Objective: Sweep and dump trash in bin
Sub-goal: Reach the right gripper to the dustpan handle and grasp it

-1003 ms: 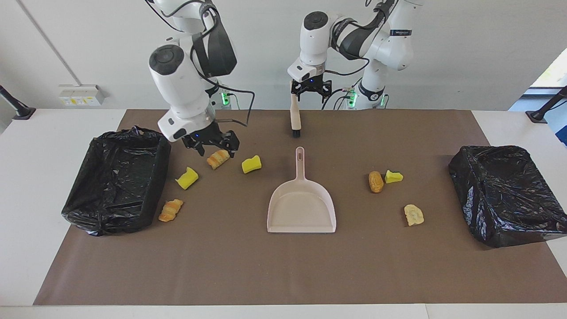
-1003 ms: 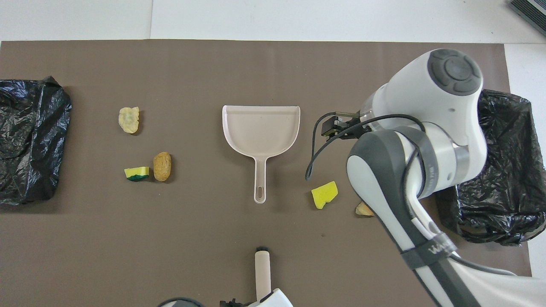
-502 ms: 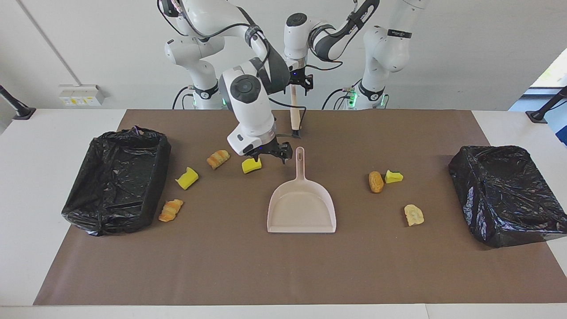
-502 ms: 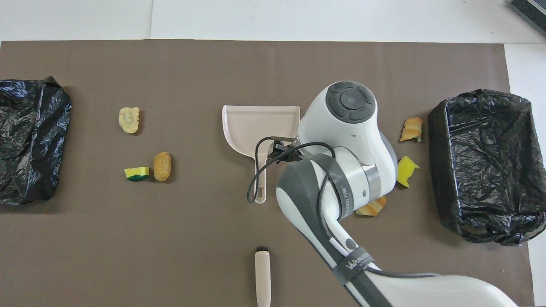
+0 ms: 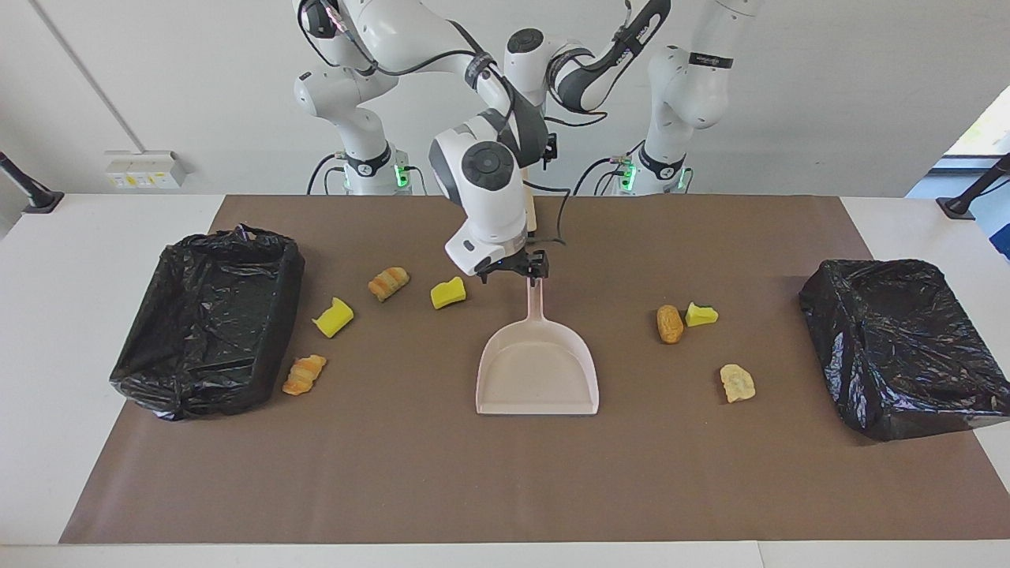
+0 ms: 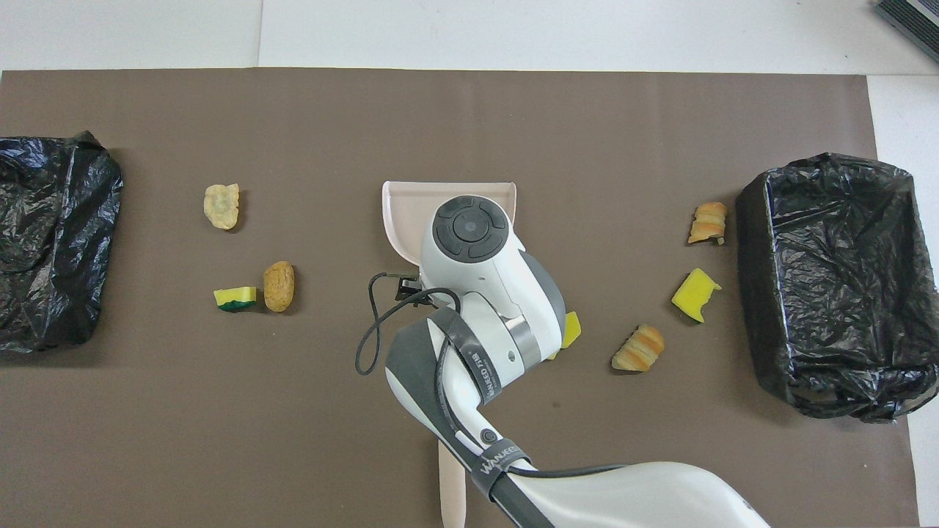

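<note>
The brown mat (image 5: 505,489) lies bare along its edge farthest from the robots, an open lane between the two black bins (image 5: 207,319) (image 5: 899,343). The dustpan (image 5: 536,371) blocks the middle. In the facing view, scraps (image 5: 334,317) crowd its ten o'clock and more scraps (image 5: 669,323) its two o'clock; the right gripper (image 5: 517,272) hangs at twelve o'clock, over the handle's end.

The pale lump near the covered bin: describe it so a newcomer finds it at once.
Start at the black bin at the left arm's end of the table. Three trash pieces lie between it and the beige dustpan. The pale lump lies farthest from the robots, apart from the others, creamy and ragged, neither brown nor bright yellow.
</note>
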Controlling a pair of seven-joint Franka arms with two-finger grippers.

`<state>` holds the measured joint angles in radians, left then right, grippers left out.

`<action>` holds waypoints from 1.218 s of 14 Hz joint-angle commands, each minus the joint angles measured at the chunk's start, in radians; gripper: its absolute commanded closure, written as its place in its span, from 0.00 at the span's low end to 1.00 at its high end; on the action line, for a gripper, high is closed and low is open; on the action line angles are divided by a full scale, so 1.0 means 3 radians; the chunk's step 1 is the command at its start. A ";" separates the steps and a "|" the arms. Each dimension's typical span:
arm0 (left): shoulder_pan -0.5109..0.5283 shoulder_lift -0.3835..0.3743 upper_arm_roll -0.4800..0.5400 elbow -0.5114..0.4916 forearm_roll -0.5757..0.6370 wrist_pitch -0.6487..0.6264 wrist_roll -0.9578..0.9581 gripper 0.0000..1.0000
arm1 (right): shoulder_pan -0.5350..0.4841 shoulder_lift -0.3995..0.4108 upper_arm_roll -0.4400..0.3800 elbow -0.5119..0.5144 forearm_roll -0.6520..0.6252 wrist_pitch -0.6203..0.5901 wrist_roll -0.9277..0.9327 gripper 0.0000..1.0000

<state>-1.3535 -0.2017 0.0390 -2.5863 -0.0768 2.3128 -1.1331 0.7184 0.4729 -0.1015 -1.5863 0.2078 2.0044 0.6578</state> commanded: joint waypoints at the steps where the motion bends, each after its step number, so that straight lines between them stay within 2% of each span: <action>1: -0.0004 -0.0018 0.0049 0.0041 -0.0030 -0.0039 -0.0032 0.27 | 0.0054 0.0055 -0.0020 0.0052 -0.0059 0.0012 0.0078 0.00; 3: 0.0007 -0.0023 0.0054 0.0117 -0.0030 -0.0146 -0.0048 0.33 | 0.0014 0.0060 -0.0015 0.0062 -0.0166 -0.0060 0.0042 0.00; 5: 0.0037 -0.0023 0.0054 0.0133 -0.0030 -0.0203 -0.0053 0.51 | 0.0019 0.0060 -0.0015 0.0036 -0.0171 -0.0060 0.0011 0.00; 6: 0.0058 -0.0023 0.0054 0.0128 -0.0030 -0.0203 -0.0053 0.59 | 0.0019 0.0060 -0.0015 0.0031 -0.0171 -0.0060 0.0011 0.11; 7: 0.0073 -0.0023 0.0059 0.0133 -0.0030 -0.0223 -0.0053 0.72 | 0.0014 0.0060 -0.0015 0.0041 -0.0166 -0.0060 0.0006 0.54; 8: 0.0104 -0.0038 0.0064 0.0138 -0.0030 -0.0239 -0.0053 0.89 | 0.0004 0.0060 -0.0015 0.0052 -0.0141 -0.0050 0.0011 0.88; 9: 0.0180 -0.0048 0.0059 0.0138 -0.0030 -0.0249 -0.0053 1.00 | 0.0009 0.0060 -0.0015 0.0047 -0.0120 -0.0014 0.0011 1.00; 13: 0.0436 -0.0069 0.0069 0.0255 0.0036 -0.0468 -0.0027 1.00 | -0.0012 0.0075 -0.0020 0.0072 -0.0145 -0.0070 -0.0014 1.00; 14: 0.0548 -0.0084 0.0069 0.0286 0.0112 -0.0550 -0.0007 1.00 | -0.0113 0.0070 -0.0020 0.0072 -0.0130 -0.0146 -0.0192 1.00; 17: 0.1068 -0.0115 0.0069 0.0297 0.0357 -0.0765 0.0156 1.00 | -0.0451 -0.0047 -0.0020 0.0281 -0.0125 -0.0707 -0.0872 1.00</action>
<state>-1.1316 -0.2152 0.0668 -2.5020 -0.0116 2.1357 -1.1259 0.6539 0.4815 -0.1148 -1.5494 0.1715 1.8892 0.5044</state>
